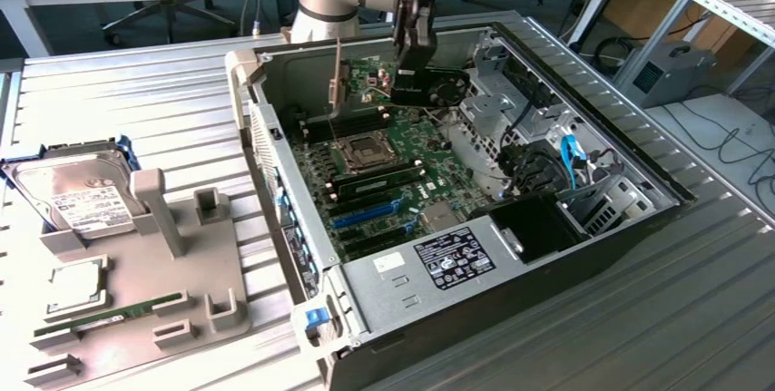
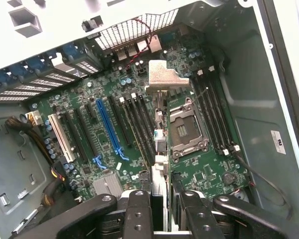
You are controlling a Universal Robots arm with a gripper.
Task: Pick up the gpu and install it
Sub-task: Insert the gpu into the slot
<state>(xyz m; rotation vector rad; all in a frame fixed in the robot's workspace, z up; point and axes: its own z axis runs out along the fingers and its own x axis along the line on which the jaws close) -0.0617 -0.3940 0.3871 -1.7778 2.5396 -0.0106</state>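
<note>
Install step in hand: the gripper [image 2: 162, 215] has its fingers [image 2: 138, 213] clamped on the gpu [image 2: 159, 144], held edge-on just above the motherboard [image 2: 84, 97], beside its CPU socket [image 2: 187, 130]. Seating likely calls for aligning the card's edge over the blue slot [image 2: 105, 124].

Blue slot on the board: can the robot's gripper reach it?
Probably yes: the case is open, the blue slot is empty, and the gripper, holding the gpu, hangs above the board.
</note>
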